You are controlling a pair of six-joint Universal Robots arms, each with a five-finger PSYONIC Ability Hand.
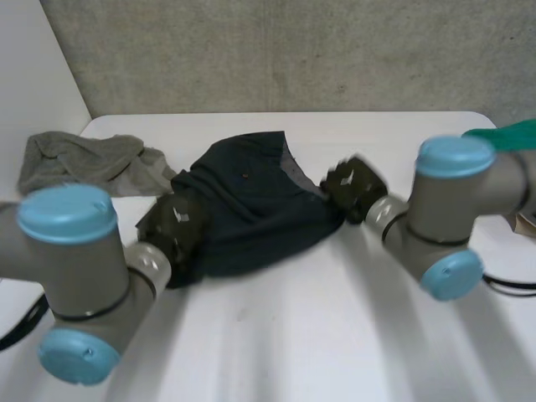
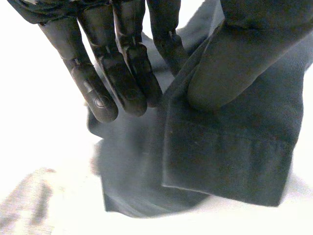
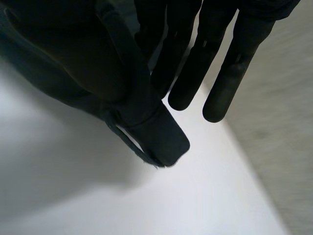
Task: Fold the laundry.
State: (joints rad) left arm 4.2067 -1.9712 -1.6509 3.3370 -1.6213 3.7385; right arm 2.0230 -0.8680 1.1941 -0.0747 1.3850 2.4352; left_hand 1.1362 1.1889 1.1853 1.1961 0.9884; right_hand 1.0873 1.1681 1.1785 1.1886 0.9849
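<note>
A dark navy garment point(image 1: 260, 209) lies bunched in the middle of the white table point(image 1: 318, 335). My left hand point(image 1: 176, 222) is at its near left edge. In the left wrist view the fingers point(image 2: 122, 63) press a hemmed fold of the garment point(image 2: 230, 156) against the thumb, which is on top of the cloth. My right hand point(image 1: 352, 186) is at the garment's right edge. In the right wrist view its fingers point(image 3: 195, 58) pinch a seamed corner of the garment point(image 3: 146, 117) against the thumb.
A crumpled grey cloth point(image 1: 84, 163) lies at the table's back left, touching the dark garment. Something green point(image 1: 511, 134) shows at the right edge behind my right arm. A grey wall runs along the table's far side.
</note>
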